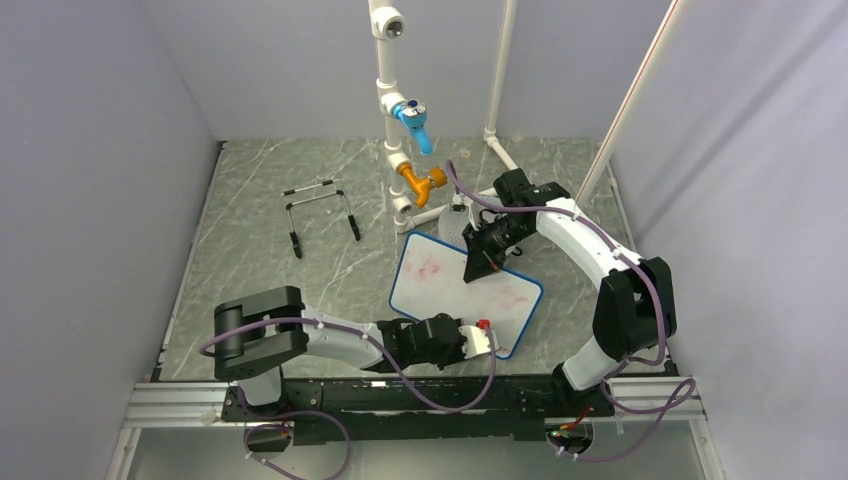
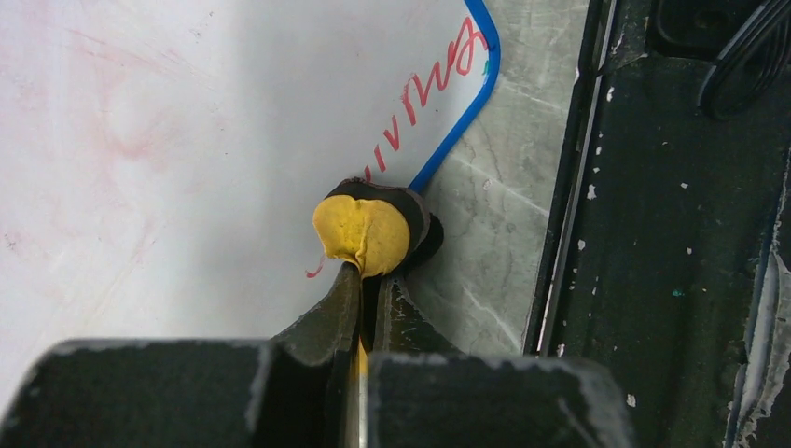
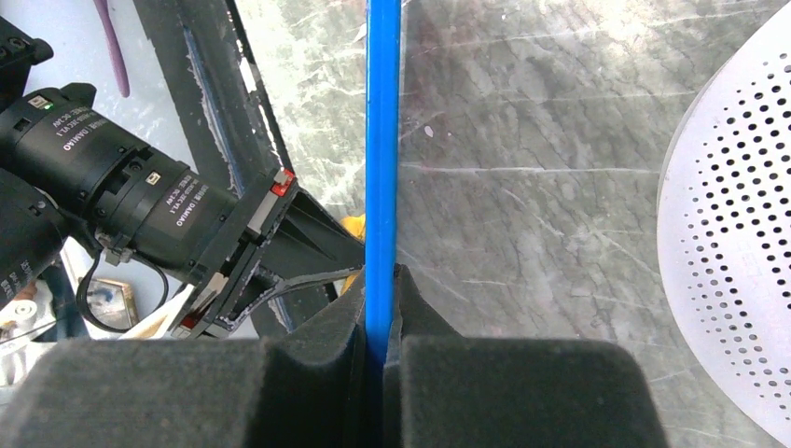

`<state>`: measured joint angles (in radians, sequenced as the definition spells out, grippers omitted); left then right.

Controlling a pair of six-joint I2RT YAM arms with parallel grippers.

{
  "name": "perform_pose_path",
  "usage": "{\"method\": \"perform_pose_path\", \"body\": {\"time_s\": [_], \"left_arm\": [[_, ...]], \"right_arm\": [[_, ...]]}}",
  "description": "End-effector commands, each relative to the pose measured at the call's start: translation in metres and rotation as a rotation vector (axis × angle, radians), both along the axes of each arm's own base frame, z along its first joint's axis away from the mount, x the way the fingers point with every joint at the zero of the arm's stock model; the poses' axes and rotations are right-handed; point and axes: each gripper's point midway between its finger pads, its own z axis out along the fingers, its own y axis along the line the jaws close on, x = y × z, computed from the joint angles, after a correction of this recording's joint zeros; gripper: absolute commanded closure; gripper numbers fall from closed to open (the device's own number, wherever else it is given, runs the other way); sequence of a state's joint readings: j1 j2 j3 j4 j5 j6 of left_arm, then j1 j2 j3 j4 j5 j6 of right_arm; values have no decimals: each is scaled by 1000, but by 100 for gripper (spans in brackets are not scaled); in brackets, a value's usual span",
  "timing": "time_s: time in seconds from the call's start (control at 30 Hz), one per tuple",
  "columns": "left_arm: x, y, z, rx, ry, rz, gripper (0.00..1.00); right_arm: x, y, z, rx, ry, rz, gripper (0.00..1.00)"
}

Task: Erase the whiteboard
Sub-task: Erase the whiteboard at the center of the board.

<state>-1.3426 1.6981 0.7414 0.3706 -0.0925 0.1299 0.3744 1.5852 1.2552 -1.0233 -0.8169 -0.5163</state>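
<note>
Left jaws are clamped on yellow pad point(image 2: 364, 233), set against red writing point(image 2: 437, 79) for wiping | right jaws are clamped on whiteboard point(image 1: 440, 290) frame point(image 3: 382, 140), apparently so it is steadied on bench point(image 1: 260, 280)

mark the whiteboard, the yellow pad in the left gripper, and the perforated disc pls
whiteboard point(image 1: 450, 300): top external view, bare white writing surface.
yellow pad point(image 2: 362, 233): left wrist view, middle of its yellow face.
perforated disc point(image 3: 737, 233): right wrist view, its holed grey surface.
</note>
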Motion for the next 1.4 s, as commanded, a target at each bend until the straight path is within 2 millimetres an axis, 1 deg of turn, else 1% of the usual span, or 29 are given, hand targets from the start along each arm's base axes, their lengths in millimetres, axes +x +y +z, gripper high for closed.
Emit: {"method": "perform_pose_path", "body": {"time_s": [0.0, 0.07, 0.13, 0.23, 0.37, 0.47, 0.53, 0.57, 0.63, 0.7, 0.83, 0.97, 1.07, 1.17, 1.2, 1.3, 1.37], "left_arm": [[9, 15, -19, 91, 49, 50, 100], [18, 33, -30, 125, 81, 119, 100], [29, 51, -33, 129, 102, 200, 100], [50, 78, -30, 110, 119, 357, 100], [72, 115, -32, 144, 115, 524, 100], [83, 134, -29, 145, 106, 626, 100], [83, 137, -25, 118, 109, 640, 100], [82, 134, -22, 96, 114, 619, 100], [73, 121, -15, 40, 131, 532, 100], [60, 102, -5, -23, 131, 412, 100], [30, 64, 18, -95, 67, 180, 100], [7, 26, 30, -135, 59, 33, 100], [-5, -3, 29, -116, 59, -43, 100], [-13, -27, 27, -93, 65, -101, 100], [-16, -36, 30, -95, 63, -118, 100], [-20, -46, 24, -64, 70, -150, 100], [-21, -48, 16, -42, 79, -156, 100]], "right_arm": [[2, 10, 9, 78, -75, 66, 100], [2, 10, 9, 78, -78, 65, 100], [2, 10, 9, 79, -76, 66, 100], [2, 10, 9, 79, -78, 65, 100], [2, 10, 9, 79, -76, 66, 100], [2, 10, 10, 80, -80, 66, 100], [2, 10, 10, 80, -79, 65, 100], [2, 10, 10, 81, -79, 65, 100], [1, 10, 9, 80, -76, 66, 100], [2, 10, 9, 80, -76, 65, 100], [2, 10, 9, 81, -74, 65, 100], [2, 11, 8, 84, -70, 65, 100], [2, 11, 8, 83, -70, 64, 100], [2, 11, 8, 83, -69, 65, 100], [2, 11, 8, 83, -68, 64, 100], [2, 11, 8, 82, -69, 64, 100], [2, 10, 8, 82, -70, 63, 100]]}}
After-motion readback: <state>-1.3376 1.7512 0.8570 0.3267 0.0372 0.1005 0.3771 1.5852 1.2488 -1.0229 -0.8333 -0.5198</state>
